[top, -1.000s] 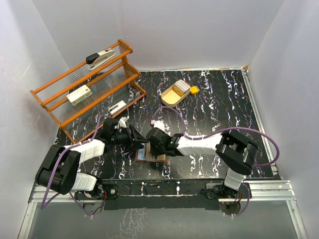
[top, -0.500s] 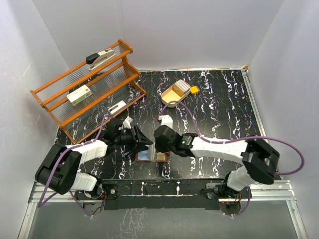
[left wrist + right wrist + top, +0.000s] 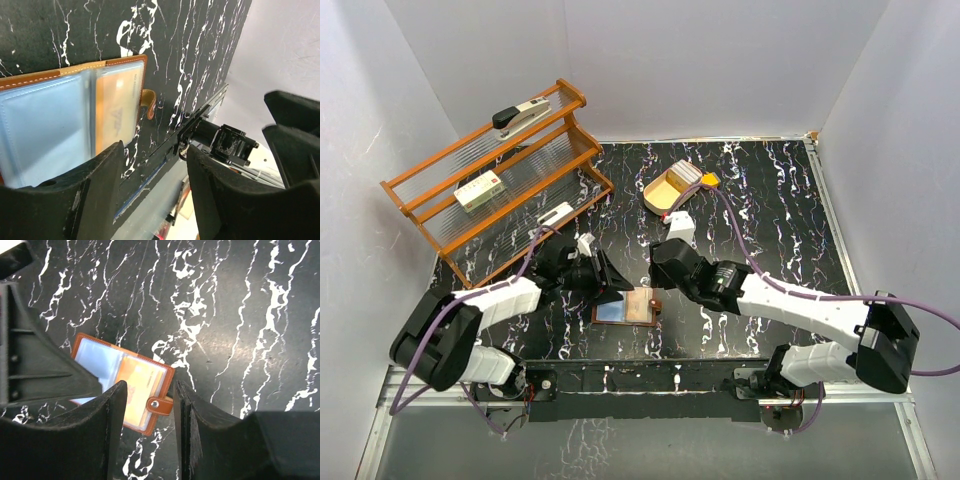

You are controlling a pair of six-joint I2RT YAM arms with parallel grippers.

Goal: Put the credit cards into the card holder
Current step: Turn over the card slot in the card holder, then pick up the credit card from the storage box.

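Tabletop of black, white-veined marble pattern [image 3: 770, 220] fills the overhead view. Near its front edge, between the two arms, lies the small brown leather card holder [image 3: 627, 307], spread open and flat with its clear sleeves facing up. A tan credit card [image 3: 640, 304] shows in the right-hand sleeve. The left gripper [image 3: 615, 283] hangs at the holder's upper left corner and the right gripper [image 3: 662, 272] hovers near its upper right. Far back sits a tan oval wooden tray [image 3: 655, 200] holding pale flat pieces too small to identify, with a small yellow block [image 3: 709, 181] just beside it. At the left stands an orange-brown wooden rack with clear shelves [image 3: 495, 175]. It carries a grey stapler [image 3: 518, 115] on top and a white-and-green box [image 3: 480, 190] one shelf down.

In the left wrist view, the left gripper [image 3: 155, 155] is spread, its black fingers [image 3: 95, 200] well apart with nothing between them. Beyond them the card holder [image 3: 75, 80] lies open. The tan credit card [image 3: 117, 112] sits in the sleeve next to the brown snap tab [image 3: 148, 102], and a bluish sleeve [image 3: 45, 135] is beside it.

In the right wrist view, the right gripper [image 3: 150, 390] is parted and empty, its black fingers [image 3: 95, 440] framing the card holder [image 3: 115, 365] below. The tan credit card [image 3: 145, 390] is visible through the gap. The snap tab [image 3: 161, 405] sticks out at the holder's lower right. The left gripper's black finger [image 3: 45, 370] covers the holder's left end.
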